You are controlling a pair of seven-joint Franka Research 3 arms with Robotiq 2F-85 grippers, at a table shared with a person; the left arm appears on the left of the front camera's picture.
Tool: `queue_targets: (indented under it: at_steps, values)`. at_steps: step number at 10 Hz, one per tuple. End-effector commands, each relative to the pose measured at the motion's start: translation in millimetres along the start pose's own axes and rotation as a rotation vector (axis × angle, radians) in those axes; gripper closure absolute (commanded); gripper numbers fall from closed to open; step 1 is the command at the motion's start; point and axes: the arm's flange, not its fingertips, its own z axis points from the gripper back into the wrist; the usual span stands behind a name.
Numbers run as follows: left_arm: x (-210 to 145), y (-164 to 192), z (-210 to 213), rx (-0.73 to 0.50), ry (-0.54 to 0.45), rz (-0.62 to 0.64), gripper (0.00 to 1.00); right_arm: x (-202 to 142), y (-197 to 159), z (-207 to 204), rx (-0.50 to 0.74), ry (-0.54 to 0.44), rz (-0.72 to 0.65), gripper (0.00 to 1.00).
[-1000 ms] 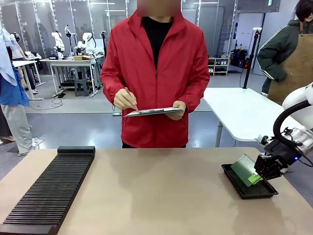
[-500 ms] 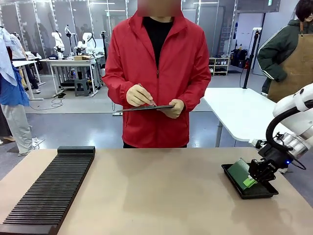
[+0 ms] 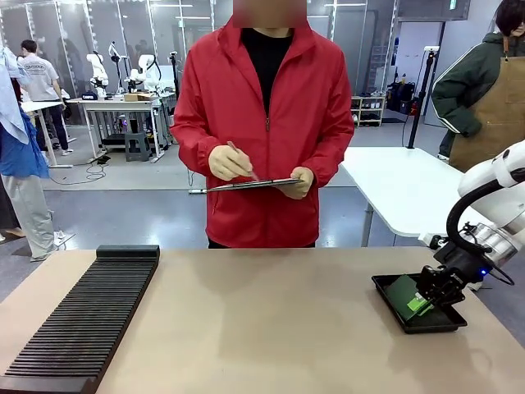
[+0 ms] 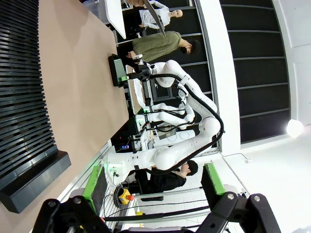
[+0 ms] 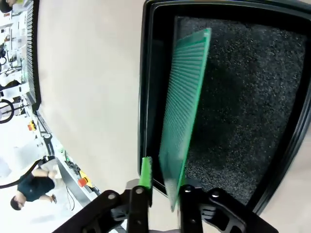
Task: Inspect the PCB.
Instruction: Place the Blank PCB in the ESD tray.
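Observation:
The PCB [image 3: 402, 290], a thin green board, lies tilted in the shallow black tray [image 3: 392, 316] at the table's right. In the right wrist view the PCB [image 5: 187, 107] stands on edge between my right gripper's [image 5: 165, 182] fingers, with its lower edge over the tray's rough black floor. A gap shows between the left green pad [image 5: 146, 172] and the board, so the jaws are parted. My right gripper [image 3: 423, 302] hangs low over the middle of the tray. My left gripper [image 4: 146, 213] is wide open with nothing in it, off the table's left end.
A long black slotted rack [image 3: 90, 316] runs along the table's left side. A person in a red jacket stands at the far edge, holding a dark tablet [image 3: 254, 185] and a stylus. A bare stretch of tabletop [image 3: 271, 328] lies between rack and tray.
My right gripper has lowered the PCB into the tray and its jaws have parted off the board. The board lies flatter than before. The person has shifted the tablet slightly.

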Motion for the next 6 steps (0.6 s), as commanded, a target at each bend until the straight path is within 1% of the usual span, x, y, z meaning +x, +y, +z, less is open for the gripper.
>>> queue_targets:
  at_steps: [1, 2, 3, 4, 5, 6]
  values:
    - [1, -2, 1, 0.003, 0.0, 0.005, 0.0, 2, 2, -5, -0.014, -0.031, -0.042, 0.55]
    - [1, -2, 1, 0.003, 0.0, 0.005, 0.0, 1, 3, -7, -0.072, -0.066, -0.062, 0.38]
    - [1, -2, 1, 0.003, 0.0, 0.005, 0.0, -4, 9, -9, -0.126, -0.098, -0.072, 0.29]
    - [1, -2, 1, 0.003, 0.0, 0.005, 0.0, -10, 16, -12, -0.194, -0.148, -0.078, 0.13]
    - [1, -2, 1, 0.003, 0.0, 0.005, 0.0, -16, 21, -13, -0.248, -0.185, -0.08, 0.04]
    - [1, -2, 1, 0.003, 0.0, 0.005, 0.0, -20, 27, -11, -0.275, -0.214, -0.081, 0.0]
